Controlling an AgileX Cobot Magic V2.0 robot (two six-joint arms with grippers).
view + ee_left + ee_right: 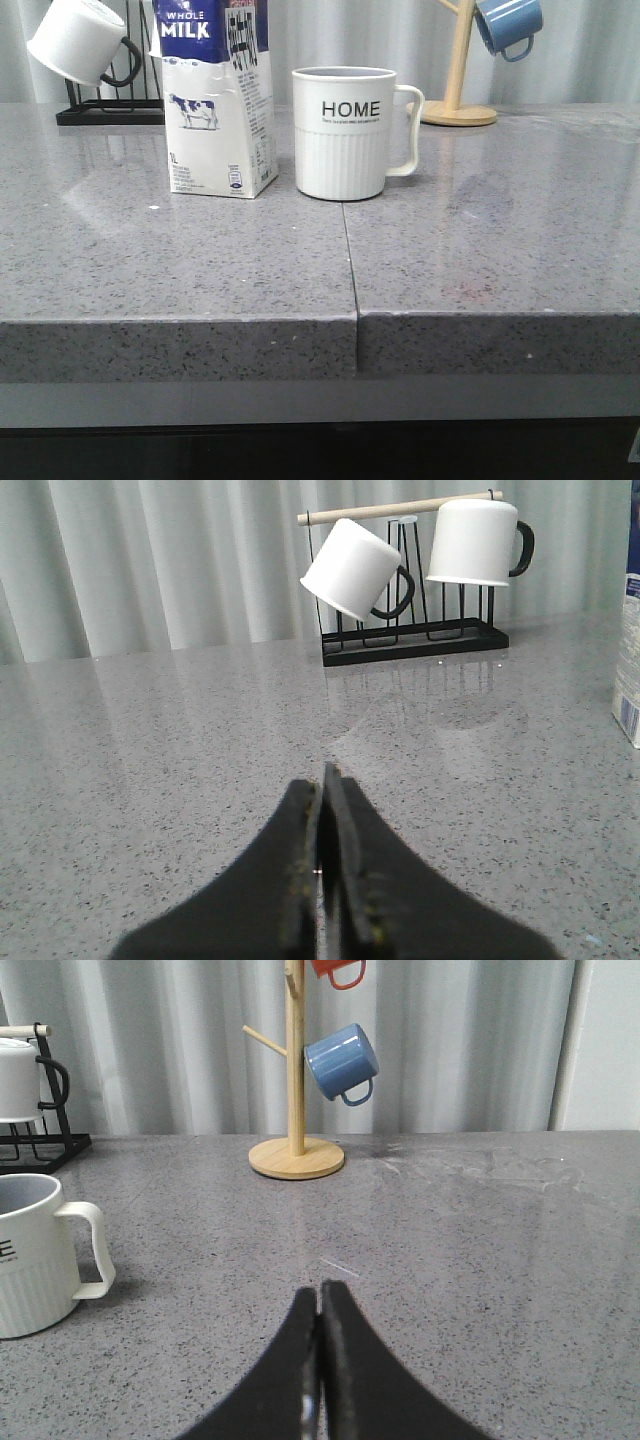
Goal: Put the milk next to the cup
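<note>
The milk carton [215,100], white and dark blue with a cow picture, stands upright on the grey counter, just left of the white HOME cup [345,132], with a small gap between them. The cup's handle points right. A sliver of the carton [628,650] shows in the left wrist view. The cup [35,1255] also shows in the right wrist view. My left gripper [322,780] is shut and empty, low over the counter. My right gripper [320,1295] is shut and empty, to the right of the cup. Neither gripper shows in the front view.
A black rack [415,640] with two white black-handled mugs [350,570] stands at the back left. A wooden mug tree [296,1155] with a blue mug [340,1062] stands at the back right. A seam [350,250] runs down the counter's middle to its front edge.
</note>
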